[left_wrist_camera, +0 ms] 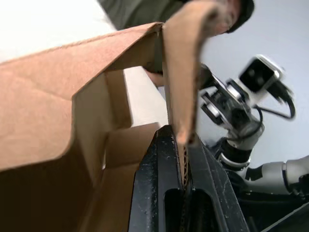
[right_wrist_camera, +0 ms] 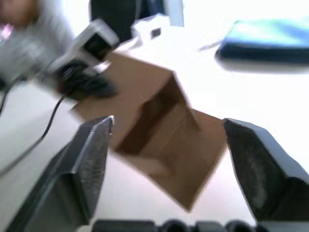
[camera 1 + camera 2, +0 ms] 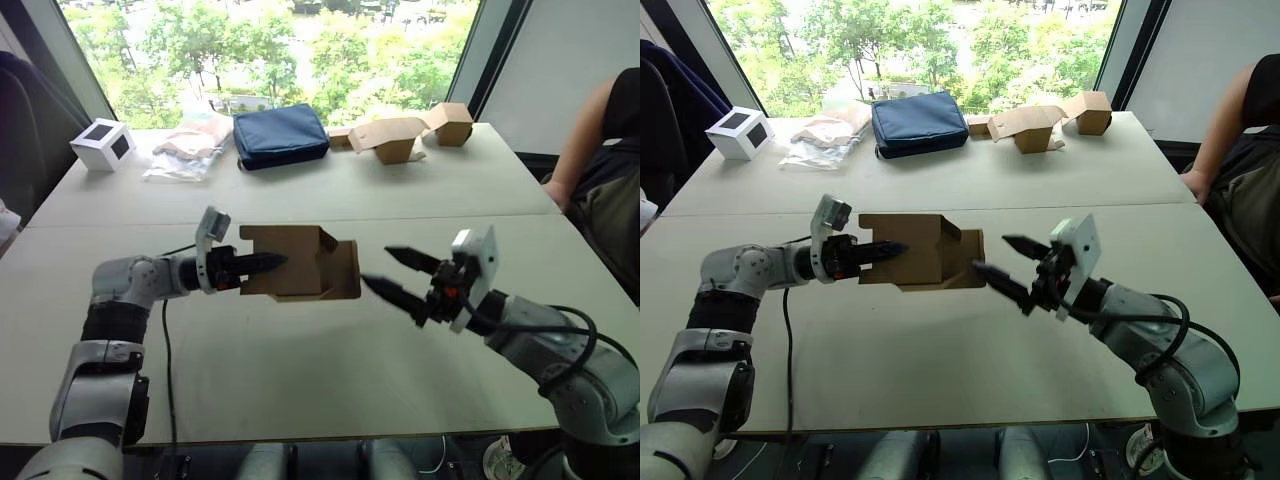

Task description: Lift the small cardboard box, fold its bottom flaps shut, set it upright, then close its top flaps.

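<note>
The small cardboard box [image 3: 295, 262] is plain brown and hangs on its side above the table, its open end with loose flaps [image 3: 345, 270] turned toward my right arm. My left gripper [image 3: 262, 263] is shut on the box's near wall; in the left wrist view its fingers [image 1: 166, 193] pinch the cardboard edge [image 1: 186, 72]. A short way to the right of the open end, my right gripper [image 3: 398, 272] is open and touches nothing. In the right wrist view its fingers [image 2: 89, 159] frame the box [image 2: 159, 145].
At the table's far side lie a white cube [image 3: 103, 144], a plastic bag [image 3: 188, 150], a navy pouch [image 3: 279, 135] and other cardboard pieces [image 3: 410, 133]. A person [image 3: 600, 160] sits at the far right edge.
</note>
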`<state>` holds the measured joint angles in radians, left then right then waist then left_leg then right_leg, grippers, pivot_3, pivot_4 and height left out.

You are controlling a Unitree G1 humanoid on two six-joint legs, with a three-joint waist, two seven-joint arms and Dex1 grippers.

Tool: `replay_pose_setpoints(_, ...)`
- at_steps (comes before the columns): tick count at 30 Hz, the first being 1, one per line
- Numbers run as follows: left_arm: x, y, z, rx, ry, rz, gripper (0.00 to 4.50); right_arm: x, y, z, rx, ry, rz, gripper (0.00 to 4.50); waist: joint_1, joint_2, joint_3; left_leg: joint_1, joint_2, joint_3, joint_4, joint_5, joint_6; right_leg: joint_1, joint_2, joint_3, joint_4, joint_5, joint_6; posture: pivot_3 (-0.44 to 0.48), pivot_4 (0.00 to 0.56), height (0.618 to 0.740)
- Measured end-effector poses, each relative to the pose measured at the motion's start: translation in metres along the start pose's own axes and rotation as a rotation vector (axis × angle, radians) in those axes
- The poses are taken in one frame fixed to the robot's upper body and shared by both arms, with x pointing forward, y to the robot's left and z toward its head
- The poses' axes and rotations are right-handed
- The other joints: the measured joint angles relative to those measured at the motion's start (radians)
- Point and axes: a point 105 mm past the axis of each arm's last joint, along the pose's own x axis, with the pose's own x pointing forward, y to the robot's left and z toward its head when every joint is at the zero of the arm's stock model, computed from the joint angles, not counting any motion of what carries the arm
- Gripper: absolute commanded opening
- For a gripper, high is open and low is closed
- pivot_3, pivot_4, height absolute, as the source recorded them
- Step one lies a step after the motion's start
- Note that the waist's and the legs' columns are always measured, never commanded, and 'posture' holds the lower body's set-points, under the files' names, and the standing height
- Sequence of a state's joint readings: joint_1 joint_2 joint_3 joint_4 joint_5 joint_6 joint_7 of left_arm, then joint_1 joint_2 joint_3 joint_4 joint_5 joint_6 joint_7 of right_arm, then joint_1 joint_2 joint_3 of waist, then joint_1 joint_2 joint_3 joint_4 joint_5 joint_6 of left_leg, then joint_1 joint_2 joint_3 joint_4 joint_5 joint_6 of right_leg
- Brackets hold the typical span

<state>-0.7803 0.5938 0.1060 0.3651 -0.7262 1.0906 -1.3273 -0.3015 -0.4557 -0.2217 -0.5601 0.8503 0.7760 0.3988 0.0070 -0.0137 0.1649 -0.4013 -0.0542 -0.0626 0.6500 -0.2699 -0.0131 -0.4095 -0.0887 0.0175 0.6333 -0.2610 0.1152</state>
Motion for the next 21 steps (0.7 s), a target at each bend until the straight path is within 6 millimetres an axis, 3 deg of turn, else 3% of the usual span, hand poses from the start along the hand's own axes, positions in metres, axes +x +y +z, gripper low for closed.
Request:
replay_pose_setpoints(6, 0.004, -0.029, 0.032, 0.234, 0.033, -0.021, 0.0, 0.041, -0.004, 0.034, 0.105, -0.176, -0.029, 0.17, -0.011, 0.0, 0.0, 0.0, 0.0, 0.0, -0.001, 0.002, -0.004, -0.002, 0.001, 0.0, 0.002, 0.0, 0.0, 0.0, 0.15, 0.74)
replay_pose_setpoints(7, 0.003, -0.031, 0.036, 0.258, 0.032, -0.018, 0.0, 0.049, -0.002, 0.036, 0.122, -0.189, -0.024, 0.03, -0.016, 0.0, 0.0, 0.0, 0.0, 0.0, -0.001, 0.004, -0.006, -0.002, 0.001, 0.0, 0.003, 0.0, 0.0, 0.0, 0.15, 0.74)
replay_pose_setpoints(12, 0.007, -0.042, 0.05, 0.345, 0.033, -0.038, 0.0, 0.075, 0.011, 0.039, 0.129, -0.199, 0.002, 0.03, -0.023, 0.0, 0.0, 0.0, -0.001, 0.001, -0.001, 0.004, -0.006, -0.004, 0.002, 0.0, 0.007, 0.0, 0.0, 0.0, 0.15, 0.74)
replay_pose_setpoints(21, 0.005, -0.042, 0.052, 0.363, 0.033, -0.035, 0.0, 0.083, 0.031, 0.027, 0.116, -0.157, 0.102, 0.03, -0.026, 0.0, 0.0, 0.0, -0.001, 0.002, 0.0, 0.001, -0.001, -0.006, 0.003, 0.002, 0.013, 0.0, 0.0, 0.0, 0.15, 0.74)
